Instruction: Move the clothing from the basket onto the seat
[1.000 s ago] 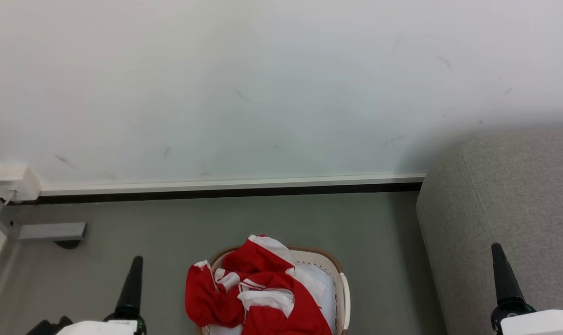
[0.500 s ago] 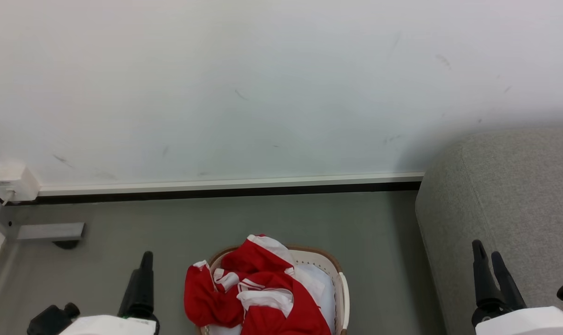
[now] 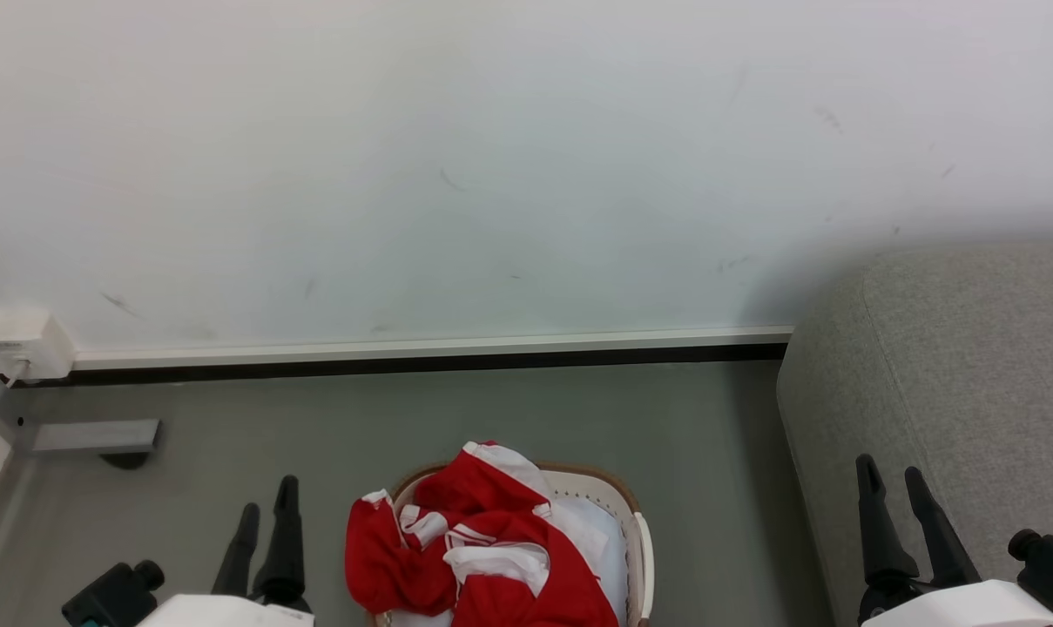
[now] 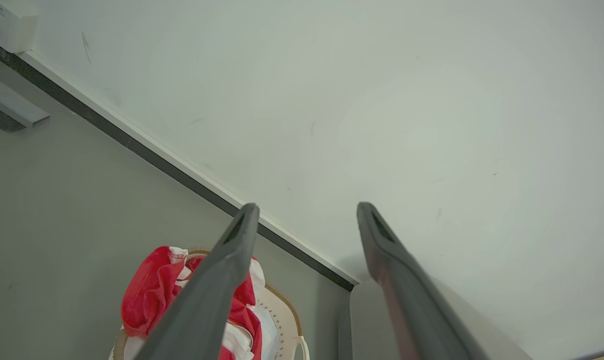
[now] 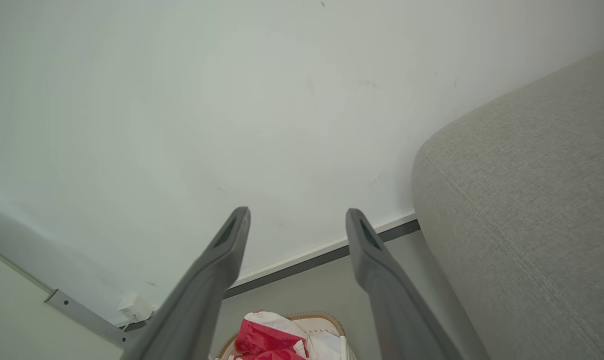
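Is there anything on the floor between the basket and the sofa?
Nothing: a bare strip of grey floor separates the basket from the seat, as the head view shows.

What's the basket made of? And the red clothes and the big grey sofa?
Basket: looks like smooth cream plastic, with rows of small holes and a brown rim. Clothes: soft red fabric with white trim, crumpled in folds. Sofa: matte grey woven cloth; its weave and a seam show.

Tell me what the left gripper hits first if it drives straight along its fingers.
Probably the white wall: the left gripper aims above the basket, nothing between, though depth is unclear.
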Motion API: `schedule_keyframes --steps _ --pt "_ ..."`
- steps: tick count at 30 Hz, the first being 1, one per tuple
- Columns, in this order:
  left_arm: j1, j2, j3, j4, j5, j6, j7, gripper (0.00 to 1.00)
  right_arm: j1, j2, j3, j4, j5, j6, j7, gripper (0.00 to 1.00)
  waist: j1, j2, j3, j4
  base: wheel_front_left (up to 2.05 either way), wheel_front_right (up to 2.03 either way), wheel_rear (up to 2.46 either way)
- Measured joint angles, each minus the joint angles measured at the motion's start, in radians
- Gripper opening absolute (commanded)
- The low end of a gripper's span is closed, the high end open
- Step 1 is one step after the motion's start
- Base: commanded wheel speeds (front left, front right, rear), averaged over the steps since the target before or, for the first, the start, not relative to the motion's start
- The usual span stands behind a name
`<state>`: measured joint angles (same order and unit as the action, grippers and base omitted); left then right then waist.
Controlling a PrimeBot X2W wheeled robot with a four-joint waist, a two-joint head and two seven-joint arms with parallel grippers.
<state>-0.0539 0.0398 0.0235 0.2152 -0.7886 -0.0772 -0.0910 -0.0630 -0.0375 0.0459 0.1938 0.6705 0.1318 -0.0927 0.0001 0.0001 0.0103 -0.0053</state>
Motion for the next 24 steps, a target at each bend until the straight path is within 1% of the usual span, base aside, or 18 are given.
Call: schedule_keyframes --steps 11,12,13,24 --pt "0.012 0.001 -0.008 -0.008 0.167 0.000 -0.034 1.00 0.003 -0.002 0.021 -0.002 -0.136 0.000 -0.032 1.00 0.0000 0.0000 -0.001 0.003 0.00 0.00 0.00" --pt "0.014 0.001 -0.009 -0.008 0.198 0.000 -0.042 1.00 0.004 -0.002 0.025 -0.002 -0.158 0.000 -0.039 1.00 0.0000 0.0000 -0.001 0.003 0.00 0.00 0.00" --pt "0.014 0.001 -0.009 -0.008 0.198 0.000 -0.042 1.00 0.004 -0.002 0.025 -0.002 -0.158 0.000 -0.039 1.00 0.0000 0.0000 -0.001 0.003 0.00 0.00 0.00" --pt "0.019 0.010 -0.029 -0.009 0.348 0.006 -0.068 1.00 0.009 -0.003 0.041 0.017 -0.272 0.000 -0.067 1.00 0.0000 0.0000 0.004 0.001 0.00 0.00 0.00"
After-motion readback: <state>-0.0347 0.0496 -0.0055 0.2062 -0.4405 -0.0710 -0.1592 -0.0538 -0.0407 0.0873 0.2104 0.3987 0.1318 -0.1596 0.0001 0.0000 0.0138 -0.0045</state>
